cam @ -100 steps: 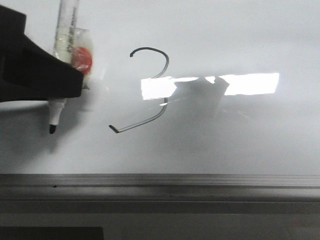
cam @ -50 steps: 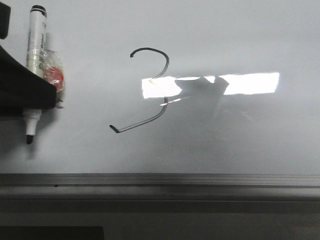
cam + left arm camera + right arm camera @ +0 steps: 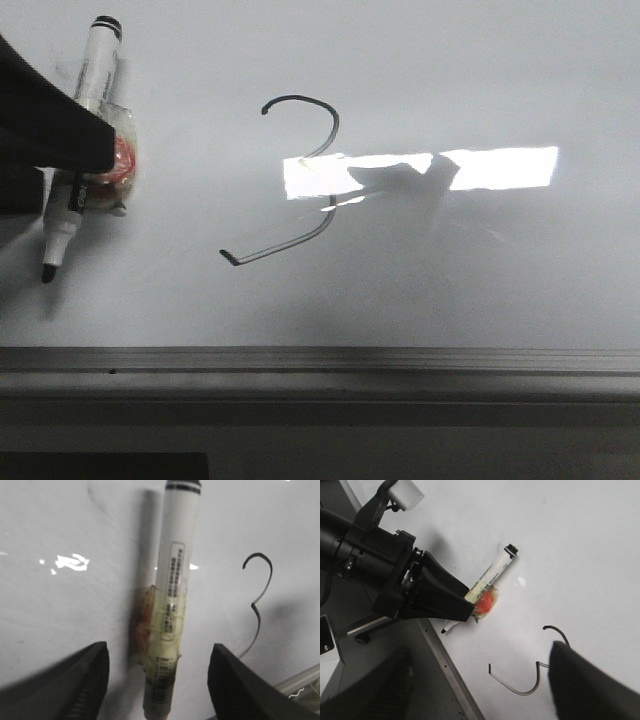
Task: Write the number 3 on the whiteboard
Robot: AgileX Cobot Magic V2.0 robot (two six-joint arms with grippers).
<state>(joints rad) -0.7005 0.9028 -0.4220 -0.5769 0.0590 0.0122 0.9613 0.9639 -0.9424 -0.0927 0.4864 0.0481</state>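
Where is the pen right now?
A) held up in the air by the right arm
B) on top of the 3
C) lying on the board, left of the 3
C: the pen lies flat on the whiteboard, left of the number 3, between the left gripper's open fingers.

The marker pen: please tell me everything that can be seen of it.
The marker pen has a white barrel with a printed label, a black end cap and a bare black tip. Clear tape binds a red-orange lump to its middle. It lies flat on the whiteboard, left of the number 3. The left tool stands open around it, not touching.
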